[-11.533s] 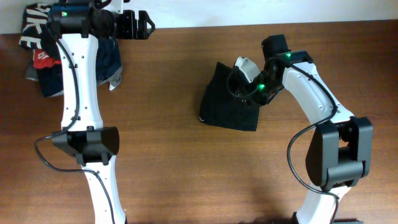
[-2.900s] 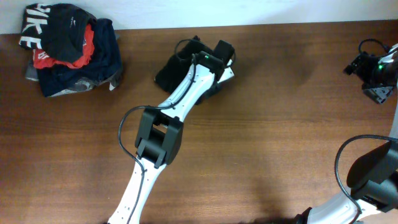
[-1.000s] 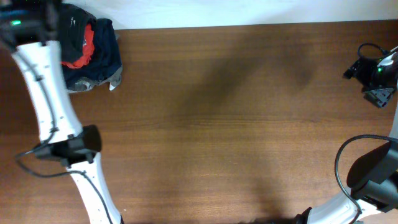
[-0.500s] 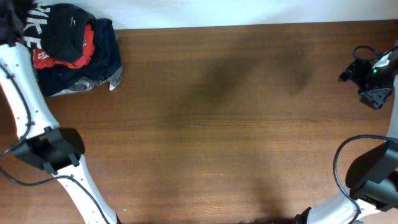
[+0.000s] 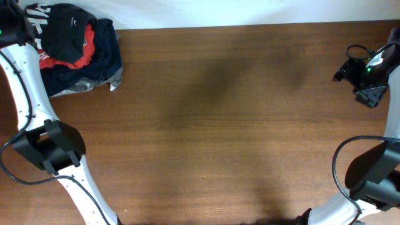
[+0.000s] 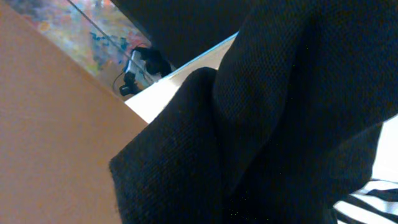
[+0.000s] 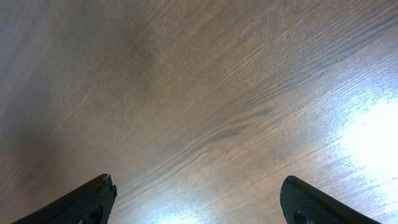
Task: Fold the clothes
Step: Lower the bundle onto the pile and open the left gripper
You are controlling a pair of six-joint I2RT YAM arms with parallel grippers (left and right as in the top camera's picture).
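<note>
Left wrist view is mostly black T-shirt, bunched in the closed left gripper right at the garment pile. Right gripper gapes wide, far from that pile, over table.

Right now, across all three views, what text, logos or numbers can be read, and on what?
No whole word reads.
White lettering on the black garment at the overhead view's top-left corner: broken strokes, partly hidden, unreadable.
Small white mark on the plain black soft T-shirt: too small.
White mark on the red garment: too small.
Right wrist view, wooden table: none.
</note>
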